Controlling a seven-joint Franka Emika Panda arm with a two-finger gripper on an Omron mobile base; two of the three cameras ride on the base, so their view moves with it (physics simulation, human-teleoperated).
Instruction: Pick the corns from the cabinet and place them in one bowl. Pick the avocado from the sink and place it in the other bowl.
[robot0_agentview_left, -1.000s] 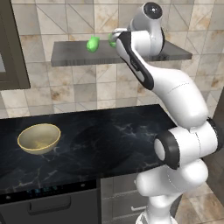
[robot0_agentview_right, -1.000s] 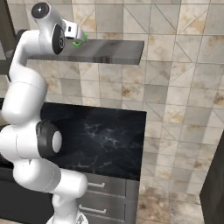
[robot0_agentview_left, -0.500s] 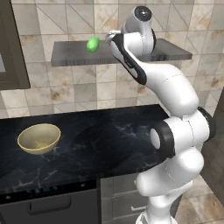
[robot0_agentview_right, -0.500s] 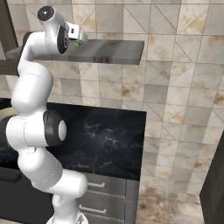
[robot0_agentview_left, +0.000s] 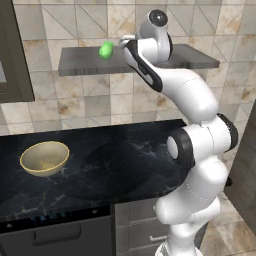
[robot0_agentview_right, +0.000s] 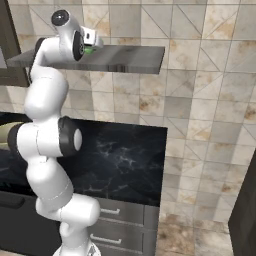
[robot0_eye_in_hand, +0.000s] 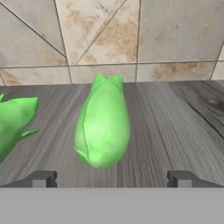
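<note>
A: Where are the corns?
B: One corn lies on the cabinet shelf, dead ahead in the hand view. The second corn lies just beside it at the left edge.
A: And the fingers?
B: Spread wide, empty, one tip either side of the middle corn, not touching it.
A: Anything below?
B: The yellow-tan bowl sits on the dark bench.

Two bright green corns lie on the dark grey wood-grained cabinet slab by the tiled wall: one corn lengthwise mid-shelf, another just beside it, seemingly apart. A pale yellow-tan bowl sits upright on the black surface below.
</note>
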